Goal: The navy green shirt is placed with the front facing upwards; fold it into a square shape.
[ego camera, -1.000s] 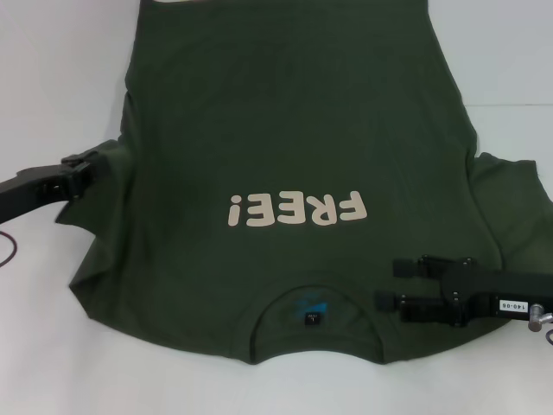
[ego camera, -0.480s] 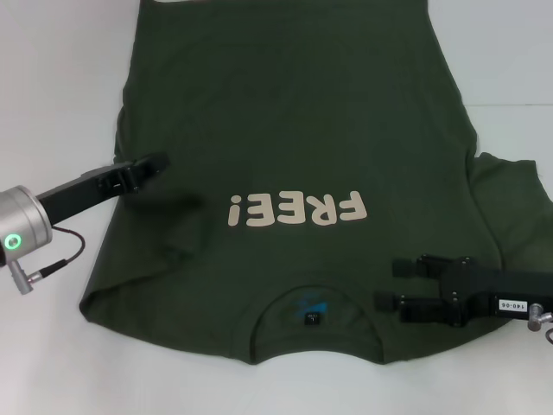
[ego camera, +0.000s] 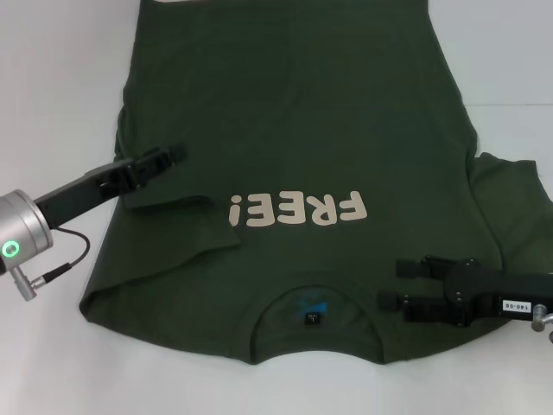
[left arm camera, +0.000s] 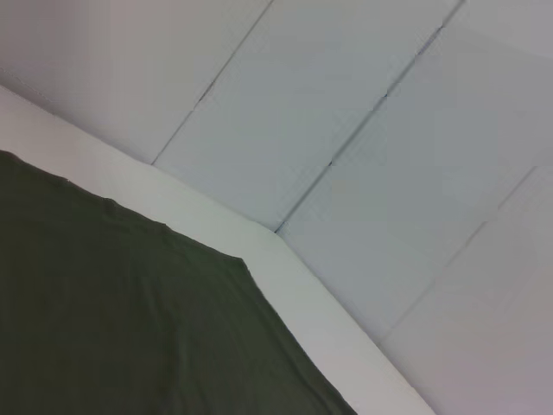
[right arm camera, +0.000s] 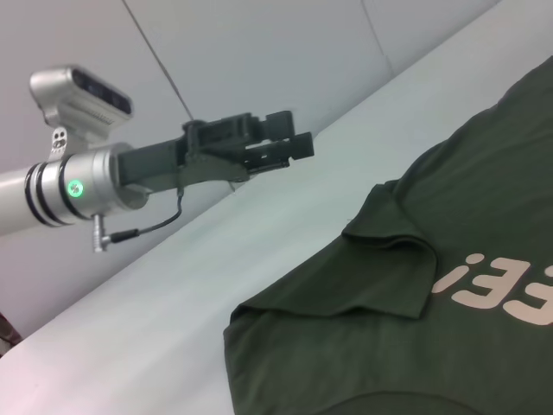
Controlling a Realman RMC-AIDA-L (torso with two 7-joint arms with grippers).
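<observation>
The navy green shirt (ego camera: 302,112) lies front up on the white table, with the cream "FREE!" lettering (ego camera: 298,210) and the blue collar label (ego camera: 311,309) showing. Its left sleeve (ego camera: 186,229) is folded inward onto the chest. My left gripper (ego camera: 173,156) hovers over that fold. In the right wrist view the left gripper (right arm camera: 298,143) is open, empty and raised above the folded sleeve (right arm camera: 389,233). My right gripper (ego camera: 396,284) is open over the shirt's right shoulder beside the collar. The left wrist view shows only the shirt's hem corner (left arm camera: 104,320).
The shirt's right sleeve (ego camera: 514,203) lies spread flat at the right. Bare white table (ego camera: 52,86) surrounds the shirt on both sides and in front. A pale panelled wall (left arm camera: 363,130) stands behind the table's far edge.
My left gripper carried the left sleeve inward over the shirt, laid it on the chest and let it go. The right gripper has hardly moved.
</observation>
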